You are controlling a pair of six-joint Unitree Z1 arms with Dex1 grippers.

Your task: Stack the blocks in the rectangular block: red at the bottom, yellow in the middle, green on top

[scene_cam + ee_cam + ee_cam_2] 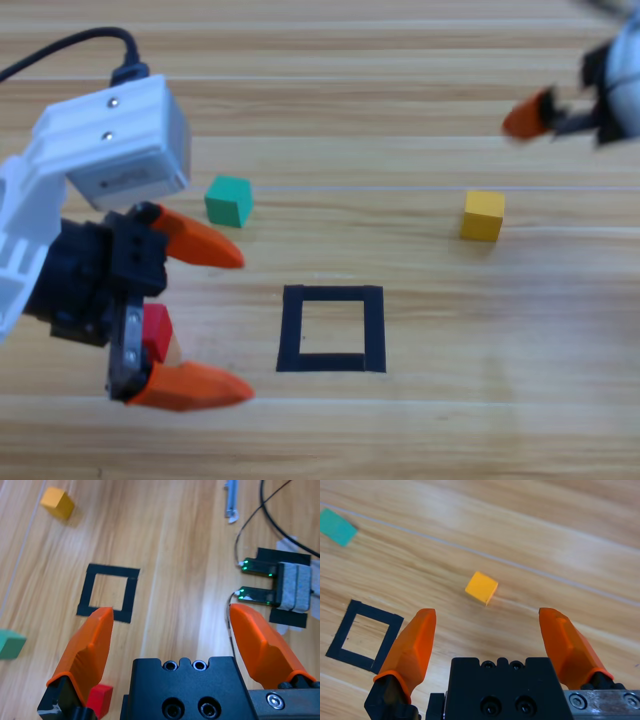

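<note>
My left gripper hangs over the table's left side with its jaws wide open and nothing between the tips. The red cube shows partly behind its body, low beside one jaw in the left wrist view. The tape square lies just right of the gripper, its centre bare. The green cube sits behind the gripper. The yellow cube stands to the right. My right gripper is at the top right, open, and the yellow cube lies ahead of its jaws.
A small black sensor unit with green lights and thin cables lies on the table in the left wrist view. A black cable runs to the left arm at the top left.
</note>
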